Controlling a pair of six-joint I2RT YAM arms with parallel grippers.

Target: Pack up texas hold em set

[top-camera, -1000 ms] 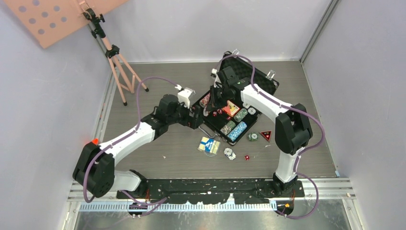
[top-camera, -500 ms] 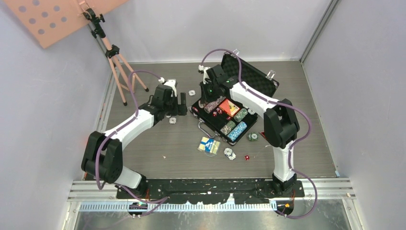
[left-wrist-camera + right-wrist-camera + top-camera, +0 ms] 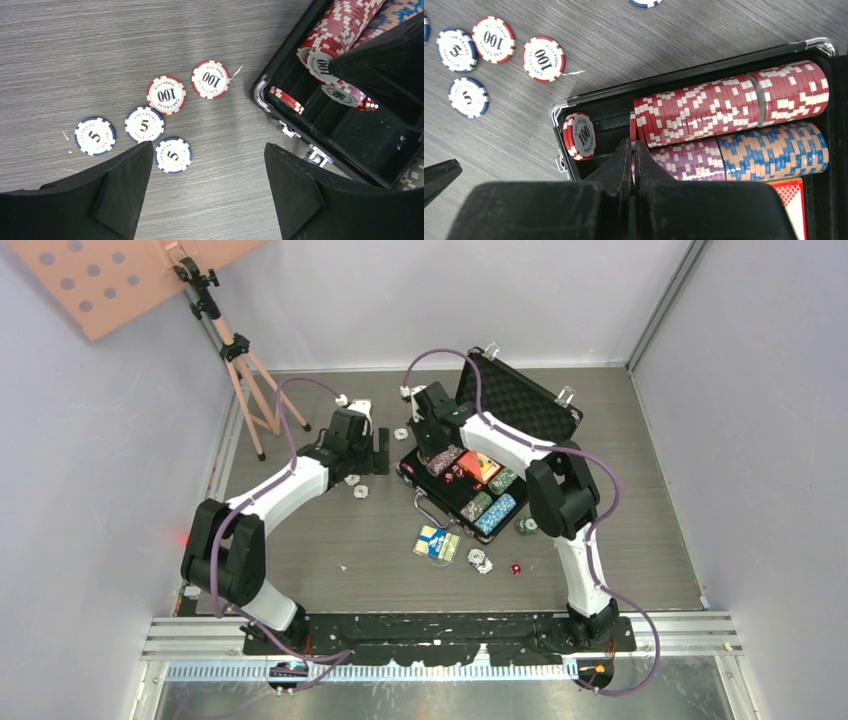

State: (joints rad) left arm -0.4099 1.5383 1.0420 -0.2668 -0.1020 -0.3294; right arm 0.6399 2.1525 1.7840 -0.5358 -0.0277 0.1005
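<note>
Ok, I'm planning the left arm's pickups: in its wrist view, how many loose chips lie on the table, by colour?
Red chips: 2
Blue chips: 3
Total: 5

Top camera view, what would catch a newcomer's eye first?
The open black briefcase in the middle, its slots packed with colourful chip rows, with the shut right gripper at its left corner. Just left of it, five loose red and blue chips lie on the table below the open left gripper.
</note>
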